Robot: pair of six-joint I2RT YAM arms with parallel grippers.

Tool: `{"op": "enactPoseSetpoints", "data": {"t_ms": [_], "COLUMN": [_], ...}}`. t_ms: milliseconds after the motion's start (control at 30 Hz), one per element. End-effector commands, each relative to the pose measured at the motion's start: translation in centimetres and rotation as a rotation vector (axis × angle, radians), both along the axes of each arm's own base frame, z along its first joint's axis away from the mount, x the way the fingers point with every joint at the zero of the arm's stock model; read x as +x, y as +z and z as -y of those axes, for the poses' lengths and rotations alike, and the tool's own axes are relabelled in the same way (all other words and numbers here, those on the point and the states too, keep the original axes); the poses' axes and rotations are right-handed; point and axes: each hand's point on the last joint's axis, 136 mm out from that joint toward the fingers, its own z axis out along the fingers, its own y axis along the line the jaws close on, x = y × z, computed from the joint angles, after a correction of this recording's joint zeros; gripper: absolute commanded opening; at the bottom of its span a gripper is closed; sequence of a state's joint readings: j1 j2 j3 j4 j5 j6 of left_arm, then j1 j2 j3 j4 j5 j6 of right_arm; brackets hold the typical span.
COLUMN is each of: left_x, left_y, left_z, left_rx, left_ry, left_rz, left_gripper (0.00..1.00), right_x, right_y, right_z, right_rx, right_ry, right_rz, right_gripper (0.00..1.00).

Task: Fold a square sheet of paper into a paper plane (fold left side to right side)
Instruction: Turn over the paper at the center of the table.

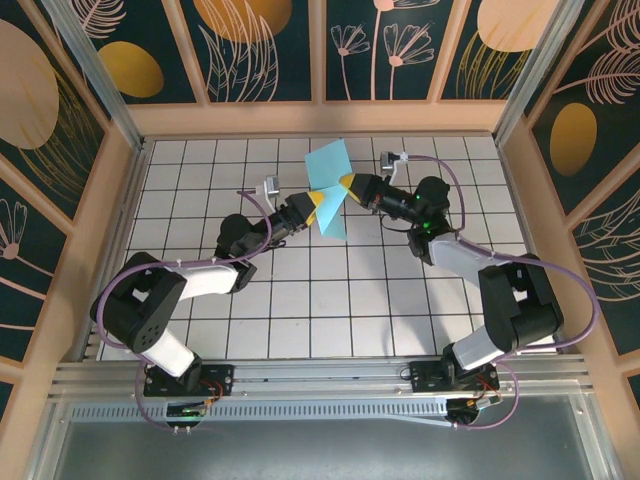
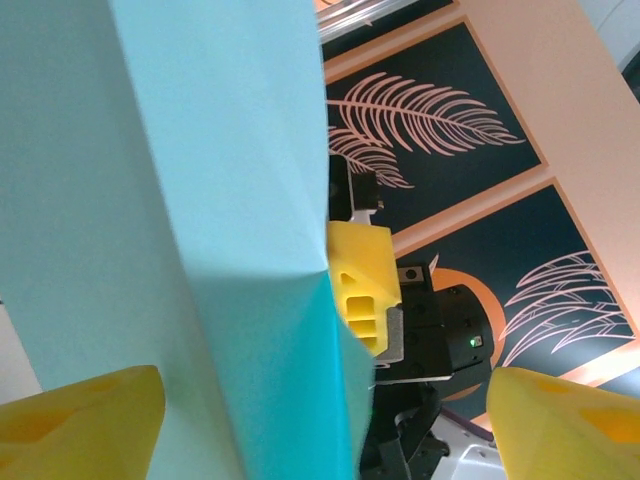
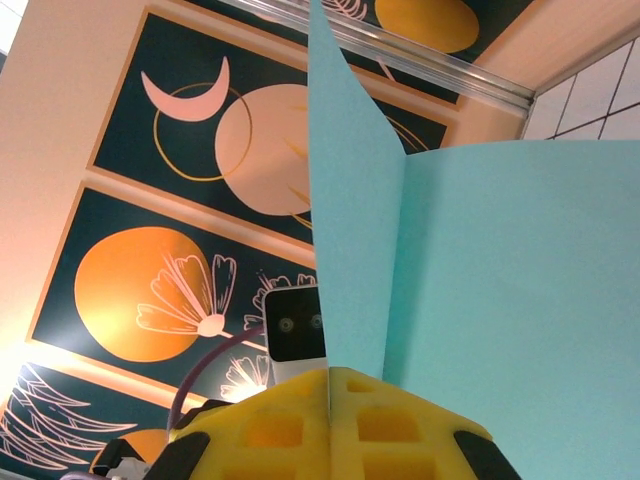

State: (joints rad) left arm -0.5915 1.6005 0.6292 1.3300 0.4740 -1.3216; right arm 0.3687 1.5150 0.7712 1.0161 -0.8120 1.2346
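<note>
between spread fingers of left tool (image 1: 320,204), holds paper plane (image 1: 328,160) clamped in right tool (image 1: 343,184); risks skewed crease or tear if closing off-line against that grip.

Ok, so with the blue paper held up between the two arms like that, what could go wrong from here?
1. The right pincer alone pinches the blue paper in mid-air; the left pincer stands open around it. A slip there would likely drop it onto the table.
2. The flaps look loose and splayed, so the left pincer closing could press a stray crease.
3. The two pincers sit very close; they might bump.
</note>
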Motion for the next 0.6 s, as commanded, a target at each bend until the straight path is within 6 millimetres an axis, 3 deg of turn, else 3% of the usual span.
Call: {"op": "enactPoseSetpoints", "data": {"t_ms": [0,333,567], "left_x": [-0.6,-0.1,0.0], "left_y": [2.1,1.1,0.3], "left_z": [0.4,0.5,0.3], "left_rx": [-0.028,-0.002,0.045], "left_ry": [-0.024,-0.013,0.009], "left_rz": [0.080,0.050,0.035], "left_gripper": [0.77,0.40,0.19], "right_x": [-0.1,-0.2,-0.2], "right_y": [0.4,0.0,-0.4], "right_z": [-0.2,-0.3,-0.1], "right_rx": [0.023,0.013,-0.038], "right_ry": [0.003,0.006,-0.021], "right_rz": [0.028,0.024,0.036], "right_gripper": [0.00,0.01,0.14]}}
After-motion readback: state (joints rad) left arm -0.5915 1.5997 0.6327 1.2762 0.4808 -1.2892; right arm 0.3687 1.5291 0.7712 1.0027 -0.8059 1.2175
